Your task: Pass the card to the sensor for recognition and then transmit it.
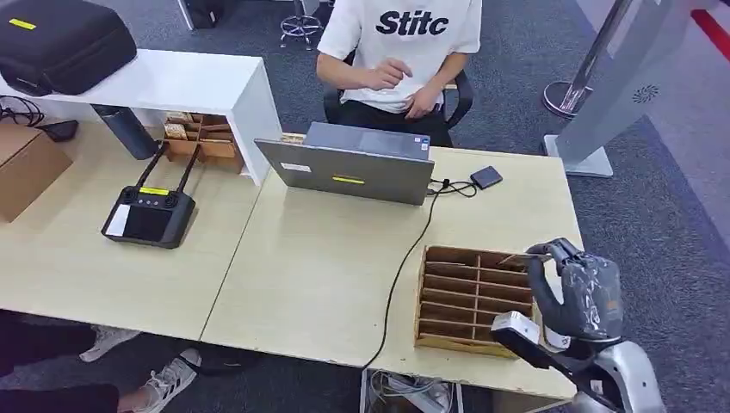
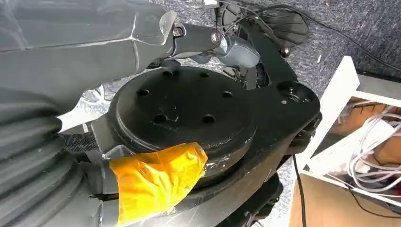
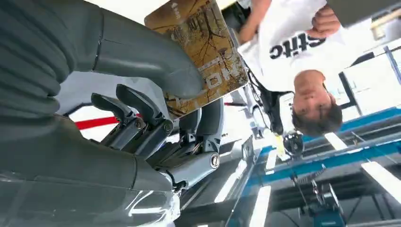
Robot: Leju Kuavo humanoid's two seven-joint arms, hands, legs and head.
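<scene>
R hand (image 1: 575,292) raised, fingers (image 3: 142,106) & thumb pinching card (image 3: 203,52).

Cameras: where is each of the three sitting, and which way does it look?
Head view: high on the robot, looking down at the table; its right hand shows by the wooden slotted box.
Left wrist view: behind the left hand, looking at dark robot parts and carpet.
Right wrist view: behind the right hand, which holds the card, looking toward the person.
Shared: head and right wrist views both show the person.
</scene>
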